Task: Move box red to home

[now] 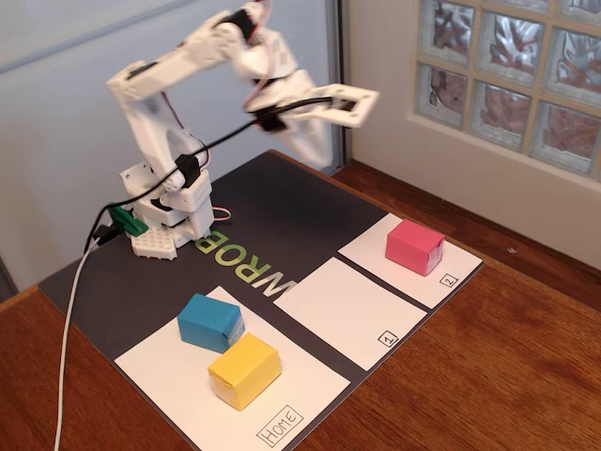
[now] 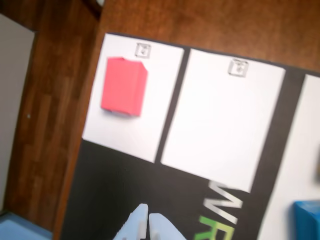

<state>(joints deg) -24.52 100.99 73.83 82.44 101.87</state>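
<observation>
Jaws: in the wrist view the two finger tips sit almost touching at the bottom edge, closed or very nearly so, with nothing between them.

Gripper [image 2: 148,218]: empty, raised well above the dark mat [image 1: 310,202]; in the fixed view it [image 1: 324,132] is blurred and hangs in the air beyond the mat's far edge.

Arm [image 1: 178,70]: folded high over its base [image 1: 169,221], upper link rising, forearm slanting upward toward the right of the fixed view, wrist angled downward.

Red box [image 1: 414,246]: resting flat on the small white sheet marked 2 [image 1: 449,279], well apart from the gripper. In the wrist view it [image 2: 123,85] lies up and left of the finger tips.

Home sheet [image 1: 310,390]: large white rectangle at the mat's near end, already carrying a blue box [image 1: 210,321] and a yellow box [image 1: 244,369], which touch.

Middle sheet marked 1 [image 1: 343,305]: bare.

Step in hand, judged: approach, before any grasp. The next move would call for opening the jaws, descending over the red box and closing across it, then carrying it to bare paper on the home sheet clear of the other two boxes.
</observation>
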